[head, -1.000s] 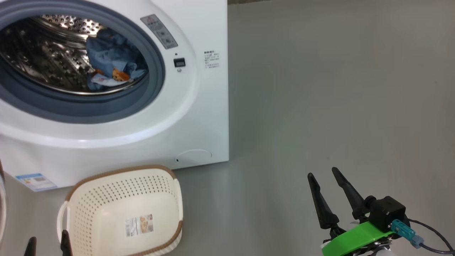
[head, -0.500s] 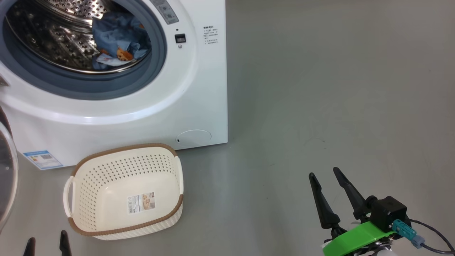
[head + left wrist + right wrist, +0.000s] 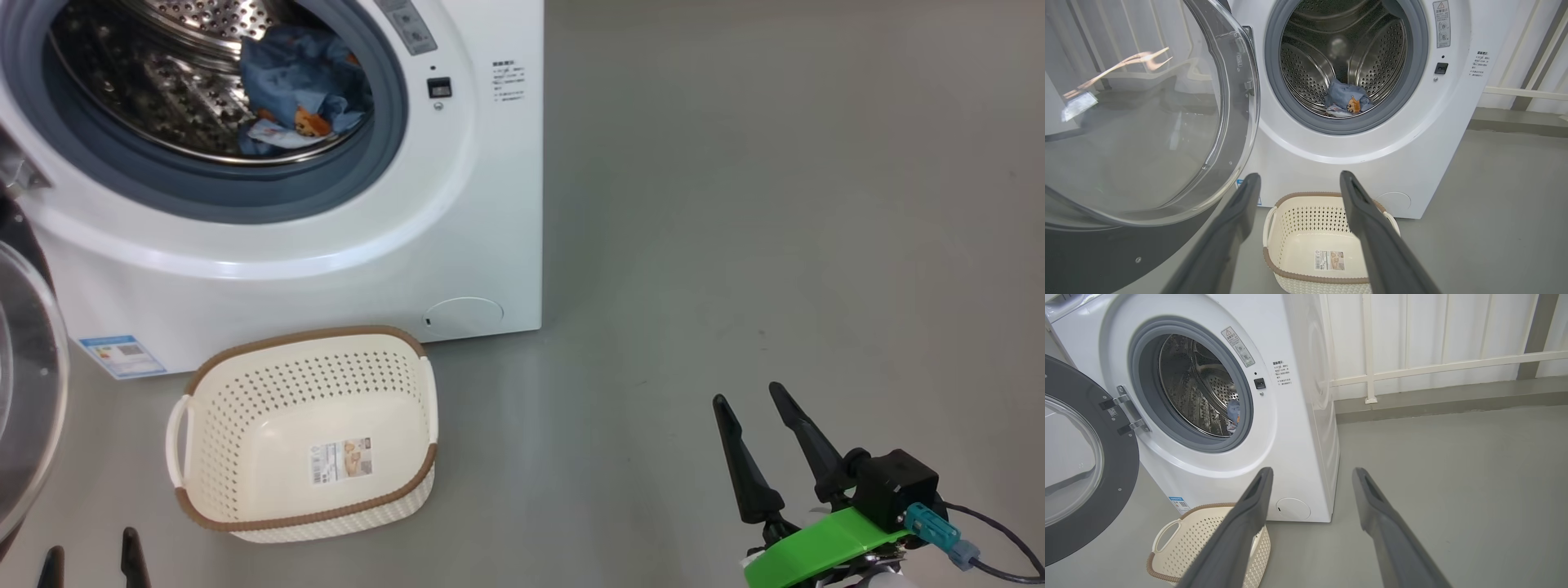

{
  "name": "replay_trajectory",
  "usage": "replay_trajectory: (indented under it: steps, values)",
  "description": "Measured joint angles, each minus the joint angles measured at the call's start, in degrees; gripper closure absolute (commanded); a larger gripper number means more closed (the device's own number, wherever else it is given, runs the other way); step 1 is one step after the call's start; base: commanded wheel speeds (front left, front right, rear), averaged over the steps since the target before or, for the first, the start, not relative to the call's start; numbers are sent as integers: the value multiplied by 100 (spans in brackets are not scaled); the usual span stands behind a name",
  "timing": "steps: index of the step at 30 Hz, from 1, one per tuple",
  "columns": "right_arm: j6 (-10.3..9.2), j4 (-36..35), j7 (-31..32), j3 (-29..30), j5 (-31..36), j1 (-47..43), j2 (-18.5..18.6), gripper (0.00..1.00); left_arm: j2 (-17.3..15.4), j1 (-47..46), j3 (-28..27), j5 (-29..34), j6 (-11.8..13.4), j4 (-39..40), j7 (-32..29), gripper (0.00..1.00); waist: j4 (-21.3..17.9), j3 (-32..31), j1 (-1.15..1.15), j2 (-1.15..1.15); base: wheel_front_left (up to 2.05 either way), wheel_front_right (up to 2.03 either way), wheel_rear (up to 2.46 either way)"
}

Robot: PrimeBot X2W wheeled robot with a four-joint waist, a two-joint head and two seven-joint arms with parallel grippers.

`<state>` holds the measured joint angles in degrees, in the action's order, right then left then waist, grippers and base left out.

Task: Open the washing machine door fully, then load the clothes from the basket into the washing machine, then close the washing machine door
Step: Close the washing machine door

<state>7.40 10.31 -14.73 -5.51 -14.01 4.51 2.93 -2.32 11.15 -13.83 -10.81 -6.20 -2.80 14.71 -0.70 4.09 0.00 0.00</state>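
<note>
Door (image 3: 1147, 122) hangs open at 9 o'clock of the washer (image 3: 457, 204); clothes (image 3: 302, 90) lie in the drum (image 3: 147, 106). Basket (image 3: 269, 392) stands on the floor (image 3: 735, 204) just before the washer, at 6 o'clock of the drum. Left gripper (image 3: 90, 555) at 7 o'clock and right gripper (image 3: 747, 396) at 4 o'clock hold nothing, fingers apart

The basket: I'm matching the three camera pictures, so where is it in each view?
Head view: basket lower left, on the floor before the washing machine.
Left wrist view: bottom centre, between the fingers of the left gripper.
Right wrist view: bottom left, partly behind a finger of the right gripper.
Shared landmark: the machine's round lower flap, just past the basket's far right corner in each.
</note>
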Motion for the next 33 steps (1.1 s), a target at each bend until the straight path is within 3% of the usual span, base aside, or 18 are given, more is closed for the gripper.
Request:
replay_trajectory:
  steps: [17,33]
  values:
    - [0,-18,0,-104,149,0,1,0,12,5,100,-58,111,7,0,0,567,-122,0,0,0,0,0]
    - [0,21,0,-294,238,11,1,0,13,44,10,-319,277,-135,0,0,1330,-231,0,0,0,0,0]
